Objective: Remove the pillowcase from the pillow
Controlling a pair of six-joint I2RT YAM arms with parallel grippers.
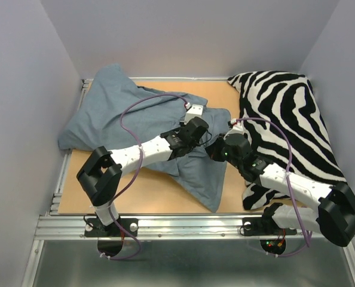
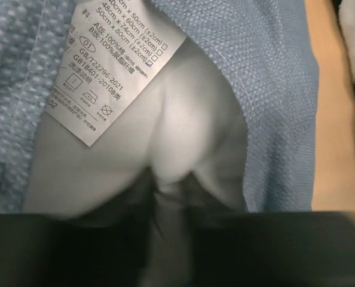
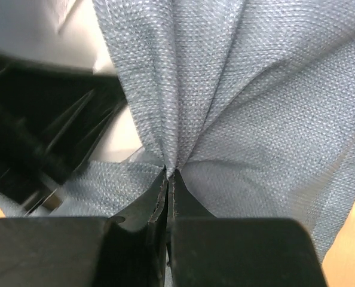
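**Pillow barely out, case gripped at its mouth**

The wooden tabletop (image 1: pixel 147 191) is mostly covered. The pillowcase (image 1: pixel 118 119) sprawls from the far left corner across the centre, with a flap trailing toward the near edge. It is slate blue-grey, limp and creased, plumped at the far left where it looks filled. Up close its weave is fine and pebbled, with a stitched hem. The zebra cushion (image 1: pixel 285 113), fat and boldly striped, fills the right edge and plays no part.

The pillow (image 2: pixel 183 131) is almost wholly inside the case. Only a smooth, white, softly rounded bulge shows at the opening near the table's centre. By my judgement the job has hardly begun: the mouth is found and both parts are gripped, but nearly the whole pillow has to be drawn out yet.

The right gripper (image 3: pixel 170 173) is clenched on the pillowcase, its jaws pressed together with the cloth fanning up from them in tight pleats. The left gripper (image 2: pixel 168 194) appears pinched on the pillow, whose white skin puckers into the blurred dark fingers.

A white care label (image 2: pixel 112 66), flat and printed, hangs from the hem over the pillow.
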